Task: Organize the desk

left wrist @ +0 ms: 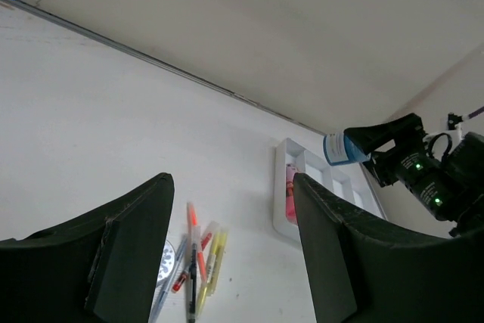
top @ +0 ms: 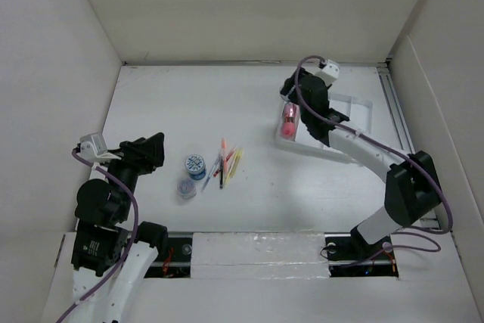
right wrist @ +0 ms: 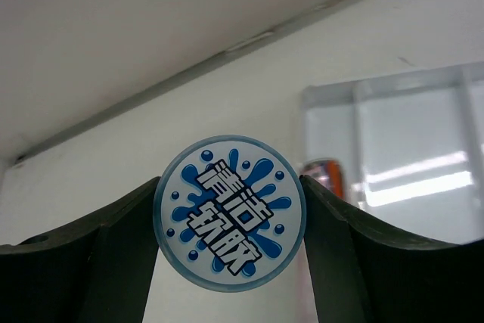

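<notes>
The white desk (top: pixel 227 104) holds a loose bunch of pens and highlighters (top: pixel 227 164), also seen in the left wrist view (left wrist: pixel 195 259). Beside them stand a round blue-lidded container (top: pixel 195 164) and a second small container (top: pixel 186 187). My right gripper (top: pixel 291 96) is shut on another round blue-and-white container (right wrist: pixel 229 213), held above the far left corner of the white compartmented tray (top: pixel 355 104). The held container also shows in the left wrist view (left wrist: pixel 344 147). A pink item (top: pixel 288 121) lies in the tray's left compartment. My left gripper (top: pixel 155 147) is open and empty, left of the pens.
White walls close the desk on three sides. A rail (top: pixel 257 241) runs along the back edge. The tray (right wrist: pixel 423 164) sits at the back right, close to the right wall, with its other compartments showing nothing inside.
</notes>
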`<state>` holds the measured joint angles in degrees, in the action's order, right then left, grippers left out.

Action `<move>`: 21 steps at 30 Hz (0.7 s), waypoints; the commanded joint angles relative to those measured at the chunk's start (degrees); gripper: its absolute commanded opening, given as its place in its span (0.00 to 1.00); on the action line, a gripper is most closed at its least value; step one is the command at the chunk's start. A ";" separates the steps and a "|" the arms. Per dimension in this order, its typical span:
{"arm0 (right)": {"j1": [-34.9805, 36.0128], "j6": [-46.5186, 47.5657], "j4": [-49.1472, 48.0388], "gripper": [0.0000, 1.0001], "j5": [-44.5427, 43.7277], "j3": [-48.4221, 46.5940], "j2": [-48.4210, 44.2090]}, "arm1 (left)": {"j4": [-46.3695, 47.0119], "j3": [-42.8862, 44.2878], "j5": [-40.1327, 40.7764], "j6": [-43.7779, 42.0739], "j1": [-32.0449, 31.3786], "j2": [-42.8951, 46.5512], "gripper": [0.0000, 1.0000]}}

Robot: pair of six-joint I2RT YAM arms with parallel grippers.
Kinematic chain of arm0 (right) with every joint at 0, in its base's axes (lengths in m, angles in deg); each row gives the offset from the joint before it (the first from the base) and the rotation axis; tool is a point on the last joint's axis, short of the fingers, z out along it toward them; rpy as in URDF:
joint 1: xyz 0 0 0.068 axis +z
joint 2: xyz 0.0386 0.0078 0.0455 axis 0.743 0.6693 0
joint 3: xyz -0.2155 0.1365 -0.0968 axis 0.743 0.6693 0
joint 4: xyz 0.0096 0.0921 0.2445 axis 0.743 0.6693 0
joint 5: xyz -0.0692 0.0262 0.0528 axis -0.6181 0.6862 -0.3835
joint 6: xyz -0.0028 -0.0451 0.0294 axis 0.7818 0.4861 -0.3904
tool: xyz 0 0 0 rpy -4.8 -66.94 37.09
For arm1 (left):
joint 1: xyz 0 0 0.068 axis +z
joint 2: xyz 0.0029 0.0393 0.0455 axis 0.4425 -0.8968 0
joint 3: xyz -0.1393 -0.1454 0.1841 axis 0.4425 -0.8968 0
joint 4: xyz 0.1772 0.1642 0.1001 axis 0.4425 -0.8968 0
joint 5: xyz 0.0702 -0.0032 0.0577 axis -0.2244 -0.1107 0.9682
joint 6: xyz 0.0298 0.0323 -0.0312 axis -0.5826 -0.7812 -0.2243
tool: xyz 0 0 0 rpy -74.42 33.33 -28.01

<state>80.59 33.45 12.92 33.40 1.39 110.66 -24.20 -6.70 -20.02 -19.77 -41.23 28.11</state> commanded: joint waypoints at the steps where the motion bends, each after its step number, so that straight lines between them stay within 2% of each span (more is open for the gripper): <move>1: -4.55 -3.02 -1.90 0.52 3.55 4.11 -0.66 | 3.60 -0.73 -3.18 -1.44 -0.07 -0.69 0.60; 5: -12.36 -4.87 0.90 0.52 6.01 4.29 1.44 | 3.43 -0.82 -3.54 -1.70 -0.07 -0.69 0.61; 10: -15.72 -5.31 2.66 0.53 2.16 2.45 5.04 | 3.69 -0.90 -4.32 -1.79 -0.07 -1.04 0.61; 21: -16.52 -5.92 17.42 0.64 -3.39 -12.40 17.08 | 3.69 -0.82 -4.68 -1.96 -0.07 -0.78 0.61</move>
<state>63.91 28.49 28.09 33.20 -4.93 126.80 -23.28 -7.33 -24.13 -20.84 -41.23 27.87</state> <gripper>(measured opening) 0.722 0.611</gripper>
